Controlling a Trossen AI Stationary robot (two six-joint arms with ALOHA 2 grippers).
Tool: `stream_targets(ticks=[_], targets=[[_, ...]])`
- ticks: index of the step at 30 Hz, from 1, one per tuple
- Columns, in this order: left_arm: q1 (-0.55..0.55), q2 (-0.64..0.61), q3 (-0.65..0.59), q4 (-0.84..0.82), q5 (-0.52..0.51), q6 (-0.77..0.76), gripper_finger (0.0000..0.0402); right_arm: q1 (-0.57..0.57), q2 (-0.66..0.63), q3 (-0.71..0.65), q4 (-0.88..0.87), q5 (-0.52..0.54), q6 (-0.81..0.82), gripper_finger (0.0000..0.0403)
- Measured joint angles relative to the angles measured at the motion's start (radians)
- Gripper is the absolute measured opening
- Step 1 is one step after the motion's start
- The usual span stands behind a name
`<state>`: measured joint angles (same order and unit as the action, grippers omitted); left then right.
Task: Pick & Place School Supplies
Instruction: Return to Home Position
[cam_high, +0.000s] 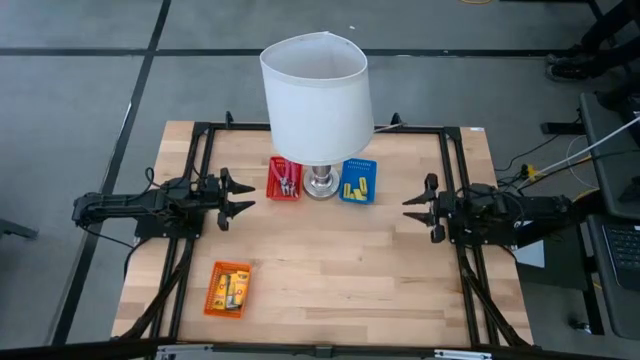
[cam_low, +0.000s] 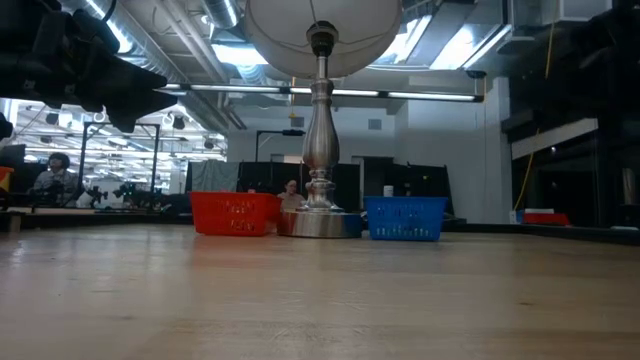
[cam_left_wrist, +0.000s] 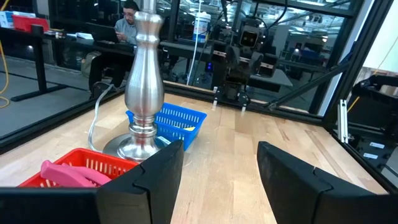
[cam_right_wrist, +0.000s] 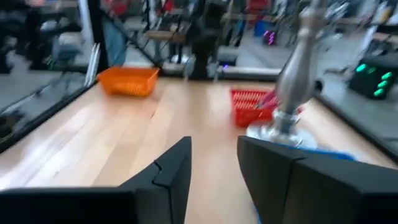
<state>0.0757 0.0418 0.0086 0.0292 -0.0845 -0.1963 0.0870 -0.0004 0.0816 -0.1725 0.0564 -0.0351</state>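
Red-handled plier-like tools lie in the red basket (cam_high: 285, 179), their pink handles (cam_left_wrist: 65, 173) showing in the left wrist view. Plain yellow pieces (cam_high: 356, 186) lie in the blue basket (cam_high: 358, 181). Yellow packets with dark print (cam_high: 231, 291) fill the orange basket (cam_high: 228, 289) near the table's front left. My left gripper (cam_high: 243, 197) hovers open at the left side, pointing right toward the red basket. My right gripper (cam_high: 408, 209) hovers open at the right side, pointing left, right of the blue basket. Neither holds anything.
A lamp with a white shade (cam_high: 315, 92) and a silver base (cam_high: 320, 184) stands between the red and blue baskets at the table's far middle. A black frame (cam_high: 452, 170) runs along the table's sides. Bare wood (cam_high: 340, 260) lies between the arms and toward the near edge.
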Motion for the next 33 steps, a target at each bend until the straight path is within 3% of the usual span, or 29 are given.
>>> stream_targets(ticks=[6, 10, 17, 23, 33], targets=[[0.0, 0.0, 0.0, 0.0, 0.0, 0.0, 0.0203, -0.051, 0.0, 0.012, -0.053, -0.149, 0.009, 0.0113], [0.0, 0.0, 0.0, 0.0, 0.0, 0.0, 0.0203, -0.075, 0.0, 0.012, -0.053, -0.156, 0.004, 0.0097], [0.0, 0.0, 0.0, 0.0, 0.0, 0.0, 0.0203, -0.087, 0.0, 0.019, -0.051, -0.083, 0.027, 0.0082], [0.0, 0.0, 0.0, 0.0, 0.0, 0.0, 0.0203, -0.079, 0.003, 0.016, -0.054, 0.073, 0.113, 0.0085], [0.0, 0.0, 0.0, 0.0, 0.0, 0.0, 0.0203, -0.079, 0.003, 0.015, -0.053, 0.086, 0.131, 0.0085]])
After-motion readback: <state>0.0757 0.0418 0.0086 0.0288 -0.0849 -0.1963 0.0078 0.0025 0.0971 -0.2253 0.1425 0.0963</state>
